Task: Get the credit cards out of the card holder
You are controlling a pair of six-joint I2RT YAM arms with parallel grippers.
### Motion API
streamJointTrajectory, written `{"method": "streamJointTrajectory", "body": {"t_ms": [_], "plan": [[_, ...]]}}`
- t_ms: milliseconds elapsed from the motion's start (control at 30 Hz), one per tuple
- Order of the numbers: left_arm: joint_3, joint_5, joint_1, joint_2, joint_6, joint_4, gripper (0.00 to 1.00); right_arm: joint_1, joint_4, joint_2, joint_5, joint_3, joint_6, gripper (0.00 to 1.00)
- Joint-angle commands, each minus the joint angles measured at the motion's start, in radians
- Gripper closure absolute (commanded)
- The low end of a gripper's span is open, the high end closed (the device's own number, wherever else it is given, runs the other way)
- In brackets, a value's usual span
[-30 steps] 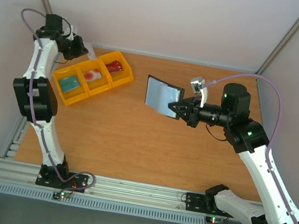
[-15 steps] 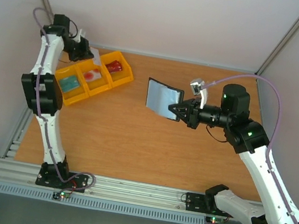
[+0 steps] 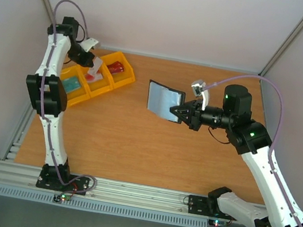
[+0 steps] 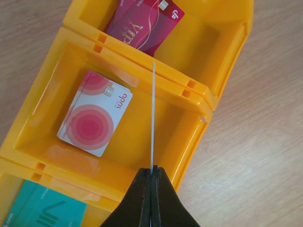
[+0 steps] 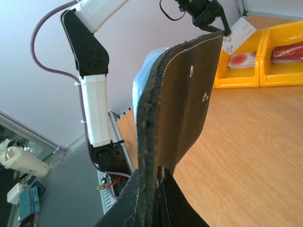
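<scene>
Yellow plastic bins [image 4: 191, 137], three compartments in a row, sit at the far left of the wooden table [image 3: 134, 145]. The left wrist view reads their contents best. A teal card [image 4: 42, 213] with pale slanted strokes lies in one end compartment. A white card [image 4: 94, 120] with pink concentric circles, a gold chip and the word "april" lies in the middle one. A crimson card [image 4: 147, 21] in the other end compartment carries large pale lettering that I cannot read for sure.

The left gripper [image 4: 151, 176] hangs over the middle compartment, its jaws pressed together on a credit card [image 4: 153, 118]. The left wrist view shows only the card's thin edge. The right wrist view shows its face, white with reddish print too small to read.

Right of the bins, over the middle of the table, the card holder [image 3: 163, 98] is spread open and held upright, its grey-blue lining facing the overhead camera. The right gripper [image 3: 176, 111] pinches its right edge, jaws clamped on the leather. Only the right wrist view shows the outer side: dark leather, pale stitching and two small metal studs.
</scene>
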Motion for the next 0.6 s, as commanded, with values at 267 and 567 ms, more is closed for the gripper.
{"method": "streamJointTrajectory", "body": {"t_ms": [267, 567], "plan": [[0.052, -0.125, -0.033, 0.071, 0.175, 0.041, 1.00, -0.005, 0.009, -0.015, -0.027, -0.009, -0.009, 0.99], [0.044, -0.112, -0.034, 0.089, 0.134, 0.053, 1.00, -0.005, 0.007, -0.004, -0.044, 0.006, -0.013, 0.99]]}}
